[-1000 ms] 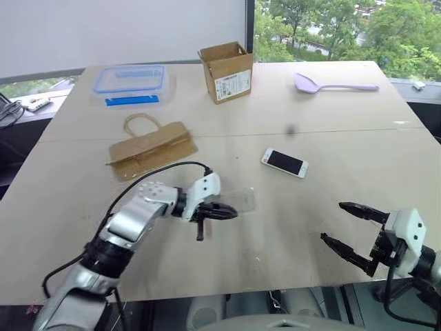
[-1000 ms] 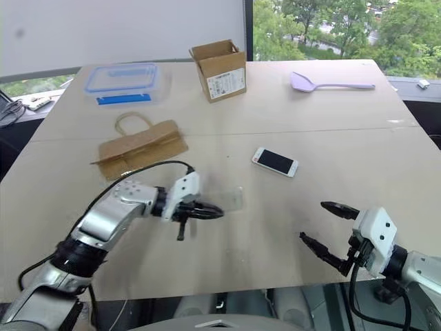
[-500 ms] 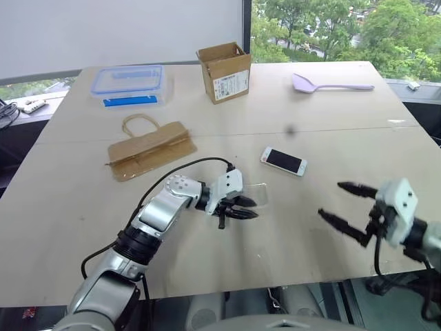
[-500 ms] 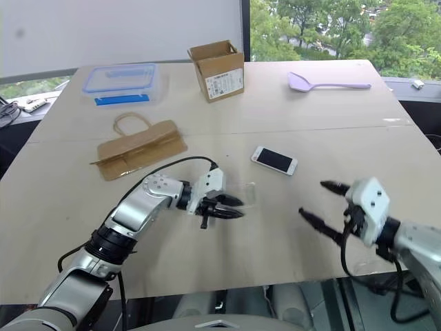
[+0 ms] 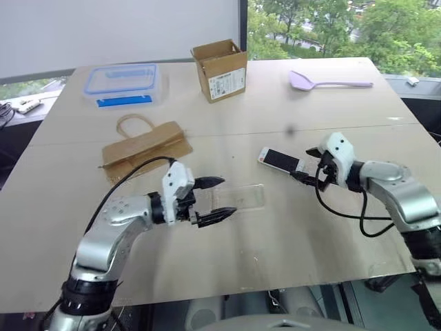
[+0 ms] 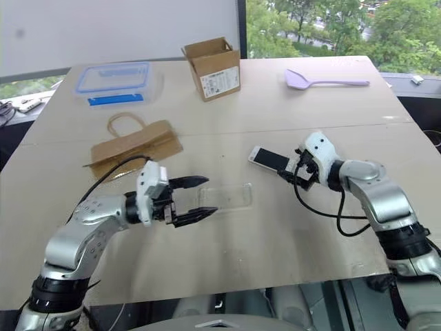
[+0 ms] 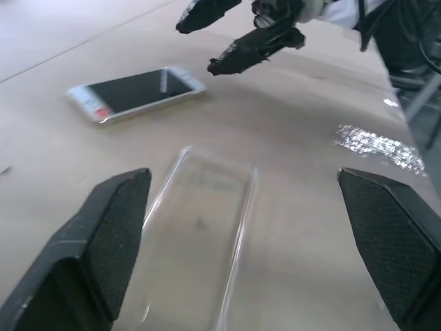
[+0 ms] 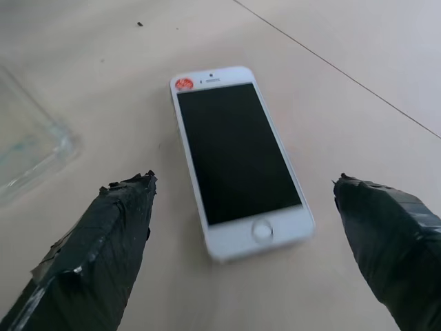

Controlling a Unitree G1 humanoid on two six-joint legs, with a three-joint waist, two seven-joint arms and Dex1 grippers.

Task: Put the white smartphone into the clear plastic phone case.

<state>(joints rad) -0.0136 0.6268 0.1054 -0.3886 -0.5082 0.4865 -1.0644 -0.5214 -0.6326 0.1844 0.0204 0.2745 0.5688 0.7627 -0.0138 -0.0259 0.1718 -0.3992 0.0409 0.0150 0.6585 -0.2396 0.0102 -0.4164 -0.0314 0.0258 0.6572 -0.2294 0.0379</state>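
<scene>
Both arms at mid-surface — jaws wide open, nothing held.
The clear plastic phone case lies flat just beyond the left gripper; the white smartphone lies screen-up, right of it — right gripper at its near end.

The white smartphone lay flat and face up on the table, black screen dark, white bezels, round home button at its right-hand end and a small red dot at the other. Its long axis ran roughly from ten to four o'clock. The clear plastic phone case lay flat at about seven o'clock from the phone, near but apart, a nearly colourless shallow shell with rounded corners, lengthwise left to right.
</scene>
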